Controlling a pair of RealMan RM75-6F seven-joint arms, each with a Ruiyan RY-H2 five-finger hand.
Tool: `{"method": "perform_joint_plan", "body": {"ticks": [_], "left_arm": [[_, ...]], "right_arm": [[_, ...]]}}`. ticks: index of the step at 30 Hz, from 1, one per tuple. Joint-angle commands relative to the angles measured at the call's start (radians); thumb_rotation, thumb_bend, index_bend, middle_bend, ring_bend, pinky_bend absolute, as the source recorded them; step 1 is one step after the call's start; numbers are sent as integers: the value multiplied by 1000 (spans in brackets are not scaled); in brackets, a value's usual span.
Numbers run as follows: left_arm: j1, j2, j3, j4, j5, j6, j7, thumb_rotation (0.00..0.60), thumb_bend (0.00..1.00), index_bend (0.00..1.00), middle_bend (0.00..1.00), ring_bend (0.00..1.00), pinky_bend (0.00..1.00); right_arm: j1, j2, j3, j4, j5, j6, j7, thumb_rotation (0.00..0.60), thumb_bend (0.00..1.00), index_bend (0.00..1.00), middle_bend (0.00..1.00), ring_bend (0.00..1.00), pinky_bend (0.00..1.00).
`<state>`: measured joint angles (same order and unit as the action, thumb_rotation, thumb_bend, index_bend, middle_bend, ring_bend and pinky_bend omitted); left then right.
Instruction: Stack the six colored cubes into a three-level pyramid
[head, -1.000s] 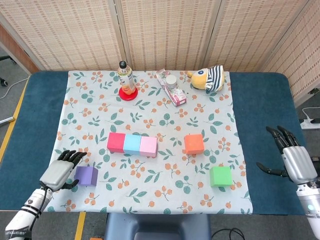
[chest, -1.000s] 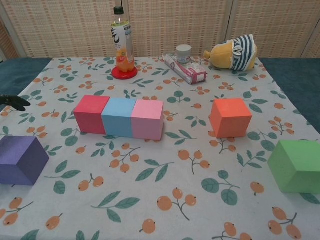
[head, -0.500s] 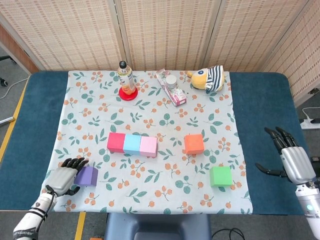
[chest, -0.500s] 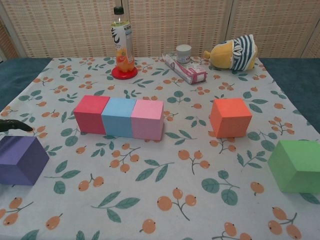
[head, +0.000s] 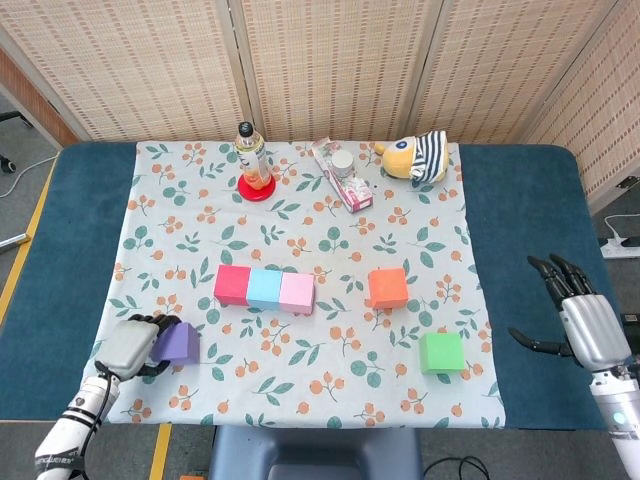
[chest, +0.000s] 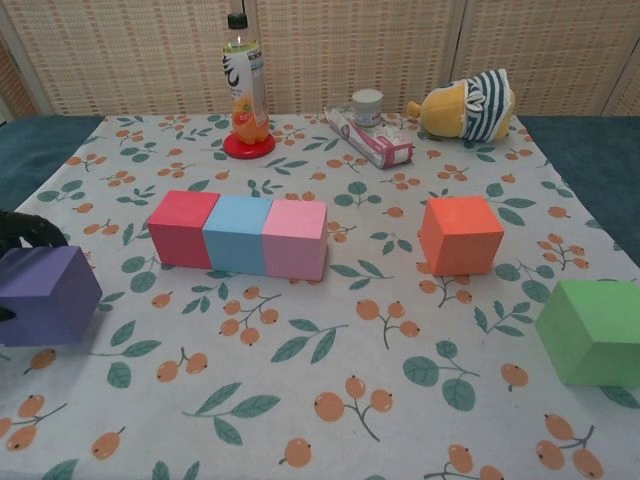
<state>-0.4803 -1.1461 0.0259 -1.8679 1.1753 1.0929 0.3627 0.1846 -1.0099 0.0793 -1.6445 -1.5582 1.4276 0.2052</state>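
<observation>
A red cube (head: 232, 284), a light blue cube (head: 265, 289) and a pink cube (head: 297, 293) stand touching in a row at mid-cloth. An orange cube (head: 387, 287) sits apart to their right, and a green cube (head: 441, 352) lies nearer the front right. My left hand (head: 130, 345) grips the purple cube (head: 178, 343) at the front left. Its dark fingers (chest: 25, 228) curl around the cube's back, and the purple cube (chest: 48, 295) looks slightly raised and tilted. My right hand (head: 585, 320) stays open over the blue table, right of the cloth, holding nothing.
At the back of the floral cloth (head: 300, 220) stand a drink bottle (head: 253, 160) on a red coaster, a snack packet (head: 341, 175) with a small jar, and a striped plush toy (head: 415, 157). Blue table surface (head: 70, 250) flanks the cloth on both sides.
My left hand moved toward the front edge and closed around the purple cube, which has shifted up and tilted. The right hand barely moved.
</observation>
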Motion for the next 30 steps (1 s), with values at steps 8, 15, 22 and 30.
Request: {"method": "perform_joint_plan", "body": {"ticks": [8, 15, 22, 30], "left_arm": [[-166, 140, -223, -94, -42, -113, -141, 600, 343, 296, 414, 410, 341], [-330, 113, -265, -16, -153, -271, -45, 600, 340, 279, 390, 370, 273], [-420, 42, -243, 54, -271, -303, 40, 600, 344, 277, 389, 366, 266], [-446, -27, -204, 112, -319, -286, 66, 600, 338, 277, 385, 359, 262]], "right_arm": [[-7, 1, -8, -24, -15, 13, -19, 445, 94, 0, 129, 0, 112], [-21, 6, -13, -43, -13, 28, -40, 445, 94, 0, 129, 0, 112], [-29, 8, -14, -51, -4, 32, -50, 444, 95, 0, 129, 0, 112], [-33, 11, -14, -51, 0, 32, -49, 445, 94, 0, 129, 0, 112]]}}
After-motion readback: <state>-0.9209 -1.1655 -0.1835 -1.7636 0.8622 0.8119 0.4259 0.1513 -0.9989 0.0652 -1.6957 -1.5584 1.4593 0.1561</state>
